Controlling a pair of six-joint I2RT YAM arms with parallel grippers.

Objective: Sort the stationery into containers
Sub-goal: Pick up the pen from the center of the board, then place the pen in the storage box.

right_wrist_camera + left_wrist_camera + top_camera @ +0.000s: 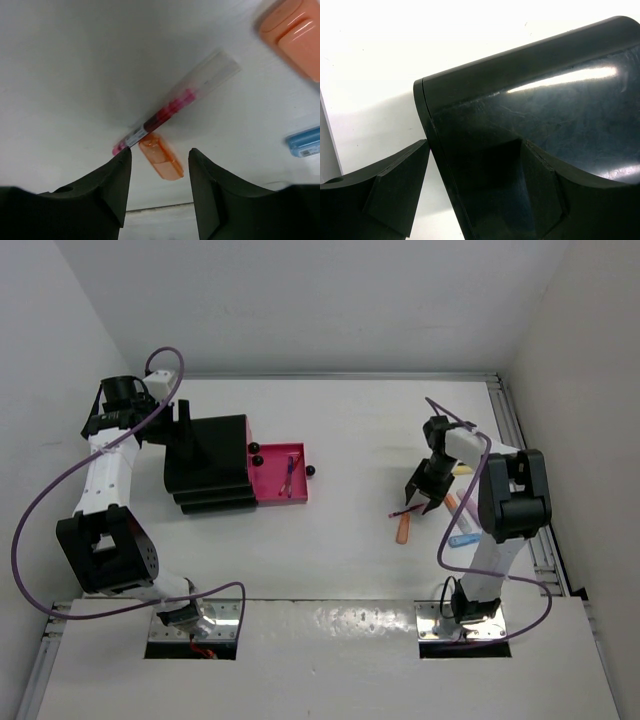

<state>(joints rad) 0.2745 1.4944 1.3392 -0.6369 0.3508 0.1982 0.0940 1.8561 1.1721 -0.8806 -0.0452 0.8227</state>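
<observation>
The black stepped box (pixel 208 462) stands at the left with one pink drawer (pixel 272 486) pulled out; a slim pen (pixel 290 476) lies in it. My left gripper (pixel 183 428) is open at the box's back, its jaws astride the box's edge (pixel 432 135) in the left wrist view (pixel 475 145). My right gripper (pixel 424 492) is open and empty just above a red pen (pixel 404 510) and an orange highlighter (pixel 403 530). In the right wrist view (pixel 160 152) the red pen (pixel 172 107) and the orange highlighter (pixel 161 156) lie below the open jaws.
A second orange highlighter (pixel 452 503), a light-blue one (pixel 463 538) and a yellow one (pixel 461 470) lie right of the right gripper, near the table's right rail (pixel 520 455). Black knobs (pixel 310 472) show on the drawers.
</observation>
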